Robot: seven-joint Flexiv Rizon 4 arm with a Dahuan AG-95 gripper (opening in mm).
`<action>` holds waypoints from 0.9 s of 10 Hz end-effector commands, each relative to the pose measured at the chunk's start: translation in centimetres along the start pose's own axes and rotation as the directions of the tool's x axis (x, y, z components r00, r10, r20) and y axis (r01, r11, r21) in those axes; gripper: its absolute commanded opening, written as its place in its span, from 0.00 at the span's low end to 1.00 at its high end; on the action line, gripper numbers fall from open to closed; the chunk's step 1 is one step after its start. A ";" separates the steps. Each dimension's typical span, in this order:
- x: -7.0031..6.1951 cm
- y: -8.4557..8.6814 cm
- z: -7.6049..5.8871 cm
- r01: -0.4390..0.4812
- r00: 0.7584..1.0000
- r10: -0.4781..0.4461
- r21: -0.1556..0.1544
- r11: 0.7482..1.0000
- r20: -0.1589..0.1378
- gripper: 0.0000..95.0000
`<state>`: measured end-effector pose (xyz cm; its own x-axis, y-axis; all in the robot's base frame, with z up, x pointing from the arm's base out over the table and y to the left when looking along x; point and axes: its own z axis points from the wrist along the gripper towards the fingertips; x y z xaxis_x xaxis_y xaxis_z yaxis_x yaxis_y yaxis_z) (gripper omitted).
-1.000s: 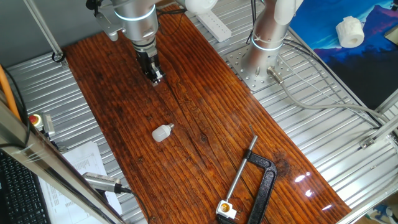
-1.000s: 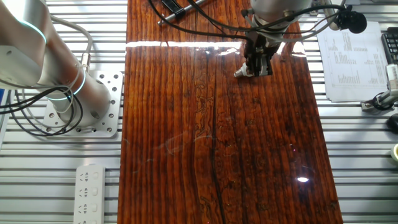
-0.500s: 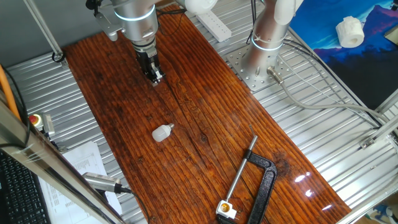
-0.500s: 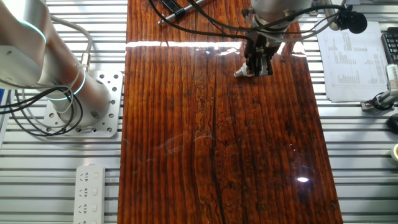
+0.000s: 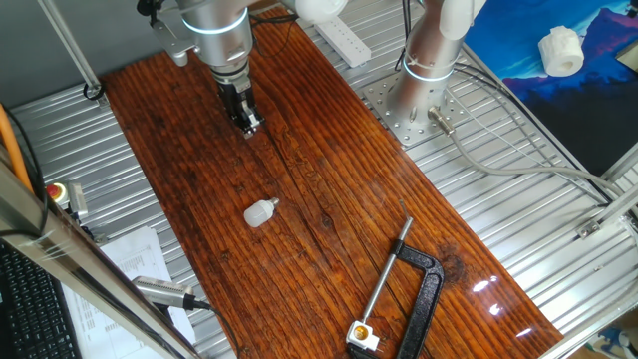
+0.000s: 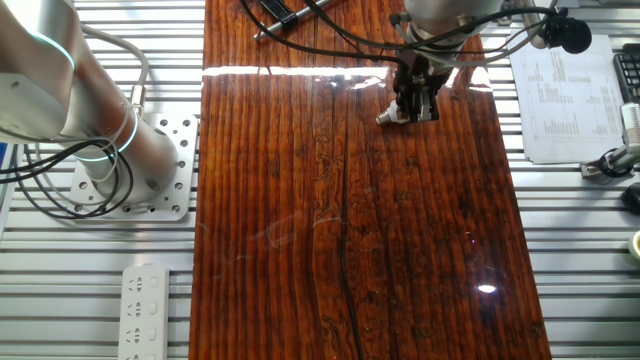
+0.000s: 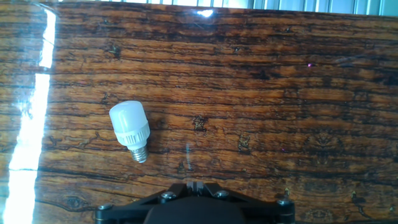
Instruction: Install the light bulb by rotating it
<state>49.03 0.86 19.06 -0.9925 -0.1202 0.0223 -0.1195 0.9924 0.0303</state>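
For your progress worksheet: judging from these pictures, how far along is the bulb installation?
Nothing looks done. The light bulb lies on its side on the wooden table, untouched. The gripper hangs apart from it, holding nothing. Grasping, seating and rotating remain; a socket is visible at the black clamp.

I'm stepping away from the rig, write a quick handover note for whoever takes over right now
Gripper: high over the far end of the wooden board, holding nothing; fingers shut.
Light bulb: lying on its side on the board, apart from the gripper, untouched.
Black clamp: lying at the near end.
White socket visible at the clamp's near end.
Done: nothing yet.
Left: pick up the bulb, screw it in.
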 end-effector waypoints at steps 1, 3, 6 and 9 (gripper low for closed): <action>0.0 0.0 0.0 0.000 1.000 0.000 0.000 1.000 -0.001 0.00; 0.0 0.0 0.0 0.001 1.000 -0.001 -0.001 1.000 -0.003 0.00; 0.0 0.0 0.0 0.005 1.000 -0.005 -0.001 1.000 -0.004 0.00; 0.0 0.0 0.0 0.005 1.000 -0.005 -0.001 1.000 -0.006 0.00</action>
<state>48.99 0.86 19.08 -0.9917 -0.1259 0.0278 -0.1250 0.9917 0.0310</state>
